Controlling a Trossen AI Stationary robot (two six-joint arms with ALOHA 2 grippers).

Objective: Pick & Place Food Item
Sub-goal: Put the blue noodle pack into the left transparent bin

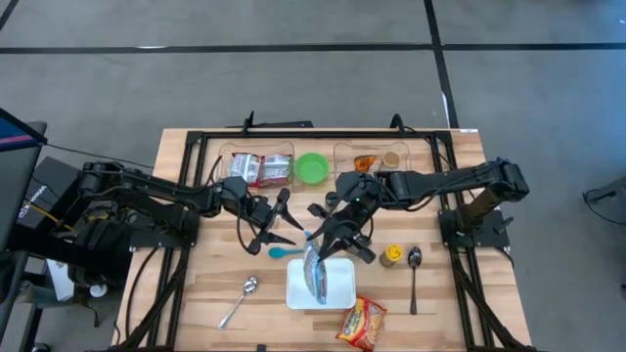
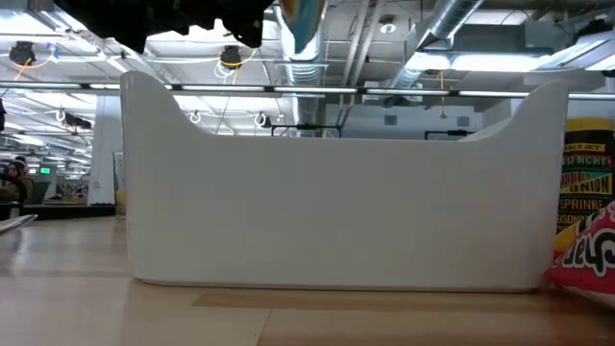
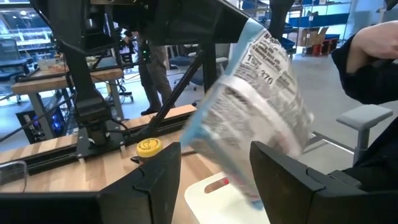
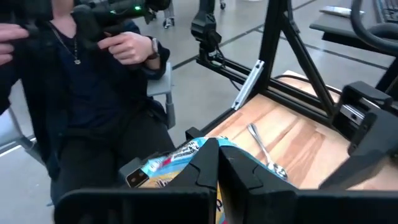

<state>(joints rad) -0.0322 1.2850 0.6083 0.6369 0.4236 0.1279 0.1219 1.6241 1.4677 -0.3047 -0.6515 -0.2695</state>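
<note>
Hanging long-axis down from the closed right hand [image 1: 337,238], the packet [image 1: 316,274] is held directly over the tray [image 1: 342,284].

We see the snack bag [image 1: 316,276] hanging over the tray [image 1: 337,290], with a spoon [image 1: 238,301] to its left.

Grey floor [image 1: 293,24] crossed by dark lines fills the frame's top. Ceiling pipes [image 2: 461,19] (upper right) gleam under bright lights.

arms: we see two dark jointed arms, black cabling along them
left gripper [image 3: 214,171]: our two black blocky fingers
right gripper [image 4: 217,167]: matching matte black fingers
</note>
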